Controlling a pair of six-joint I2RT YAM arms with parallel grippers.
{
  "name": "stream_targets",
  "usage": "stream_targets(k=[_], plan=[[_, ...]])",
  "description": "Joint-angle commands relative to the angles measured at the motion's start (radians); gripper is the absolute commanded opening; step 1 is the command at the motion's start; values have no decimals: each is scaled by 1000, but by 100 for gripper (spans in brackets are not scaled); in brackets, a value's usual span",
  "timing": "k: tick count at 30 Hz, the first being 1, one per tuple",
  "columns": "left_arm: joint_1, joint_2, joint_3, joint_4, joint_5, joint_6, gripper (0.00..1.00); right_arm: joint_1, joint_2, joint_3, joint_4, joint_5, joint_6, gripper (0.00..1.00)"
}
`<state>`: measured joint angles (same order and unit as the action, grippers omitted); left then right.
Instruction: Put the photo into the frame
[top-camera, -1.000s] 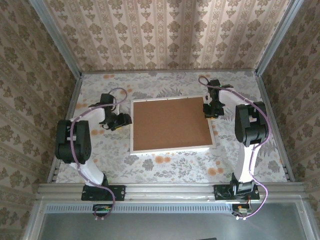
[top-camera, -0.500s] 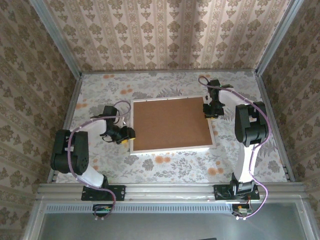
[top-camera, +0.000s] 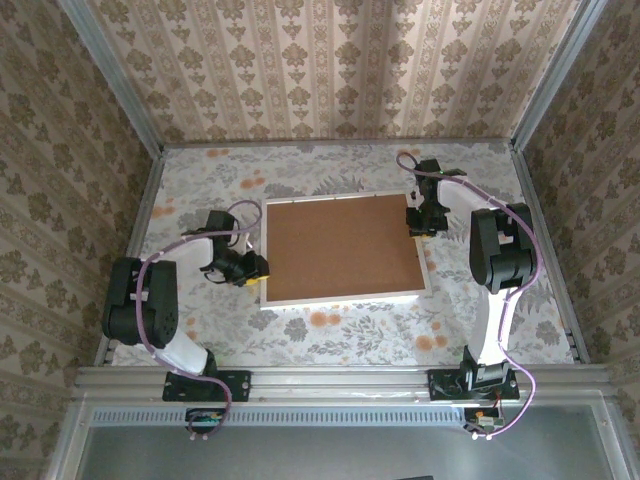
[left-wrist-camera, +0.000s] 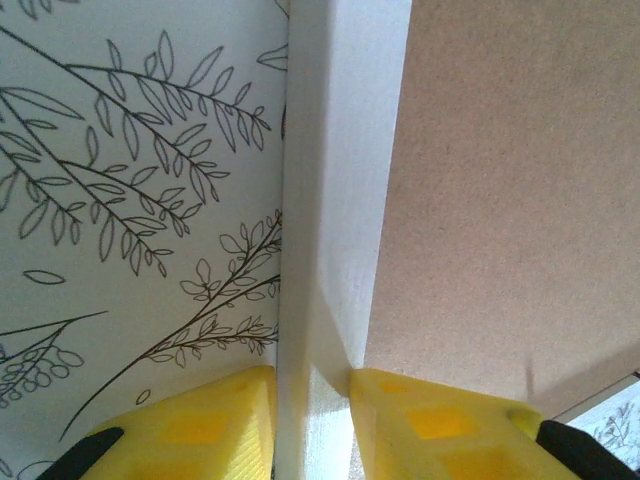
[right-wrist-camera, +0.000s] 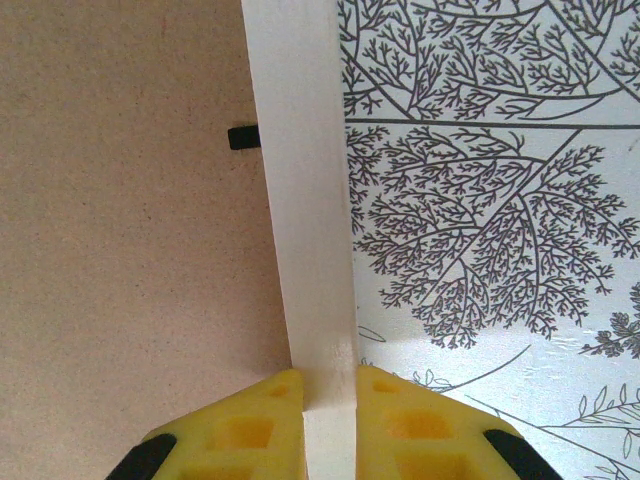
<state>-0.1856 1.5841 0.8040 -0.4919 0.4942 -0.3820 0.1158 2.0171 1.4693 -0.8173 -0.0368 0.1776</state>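
The white frame (top-camera: 345, 297) lies flat in the middle of the table with a plain brown backing board (top-camera: 340, 248) filling it. The photo is hidden. My left gripper (top-camera: 257, 271) sits at the frame's left edge near the front corner. In the left wrist view its yellow fingers (left-wrist-camera: 440, 425) press both sides of the white rail (left-wrist-camera: 340, 200), beside the board (left-wrist-camera: 510, 180). My right gripper (top-camera: 416, 222) is at the right edge, near its middle. It (right-wrist-camera: 329, 420) is shut on the white rail (right-wrist-camera: 300, 180).
A small black tab (right-wrist-camera: 243, 137) sticks out from the rail over the board (right-wrist-camera: 120, 200). The leaf-patterned tablecloth (top-camera: 330, 330) surrounds the frame. Patterned walls with metal posts close in the table on three sides.
My left gripper has slid along the frame's left edge toward the front corner and its jaws have narrowed onto the rail. The right arm and the frame have stayed put.
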Motion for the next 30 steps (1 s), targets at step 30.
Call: stream_targets(k=[30], plan=[[-188, 135, 90, -65, -100, 68, 50, 45, -3, -55, 23, -46, 14, 17]])
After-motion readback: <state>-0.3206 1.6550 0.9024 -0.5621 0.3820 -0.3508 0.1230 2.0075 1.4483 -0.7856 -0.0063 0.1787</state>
